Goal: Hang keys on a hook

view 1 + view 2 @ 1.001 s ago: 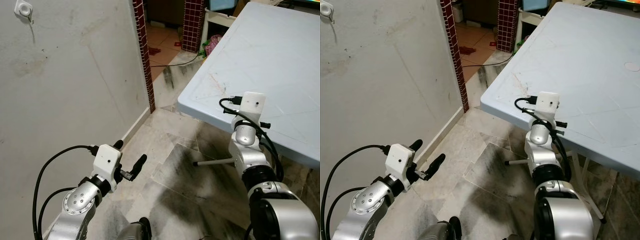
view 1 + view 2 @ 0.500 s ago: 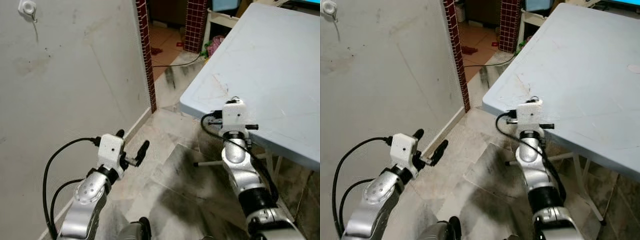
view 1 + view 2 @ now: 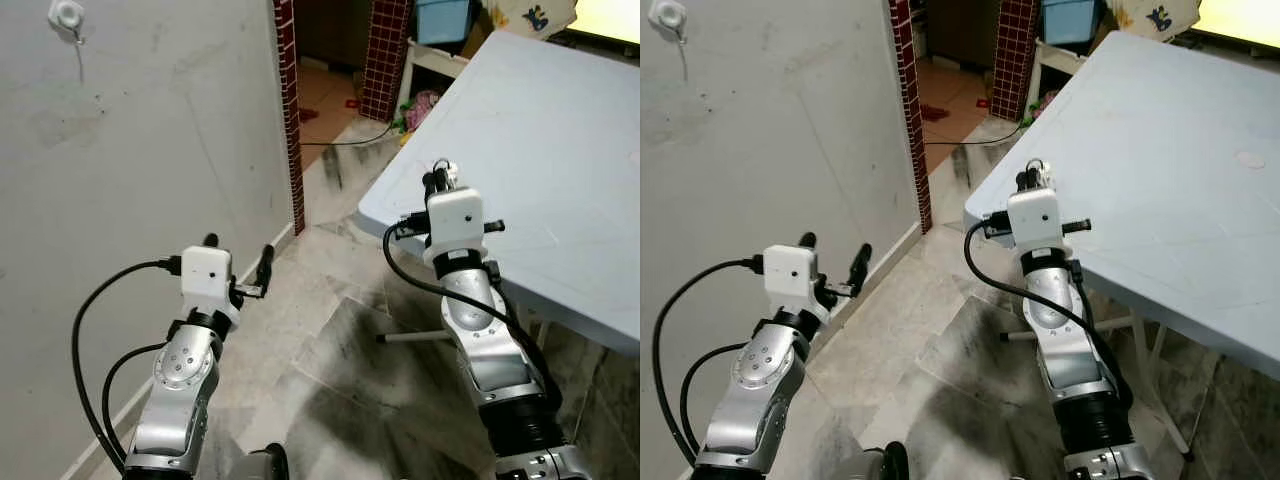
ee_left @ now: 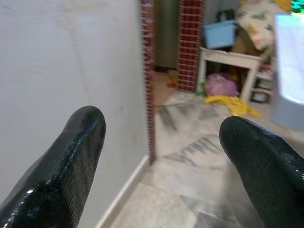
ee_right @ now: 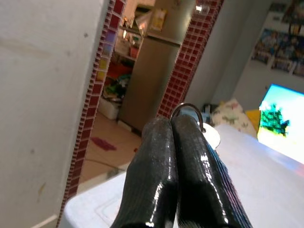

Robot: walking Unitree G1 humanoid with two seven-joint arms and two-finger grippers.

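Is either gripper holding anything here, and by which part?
Right gripper pinches a metal key ring at its fingertips; left gripper is open, empty.

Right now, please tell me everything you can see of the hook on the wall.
The hook is a small white round piece, plastic by its look, fixed high on the grey wall on the robot's left. A thin prong shows at its lower edge, and a thin line runs down the wall below it; whether that is a cord or a mark cannot be told. No keys can be seen on it. Both grippers are well below it.
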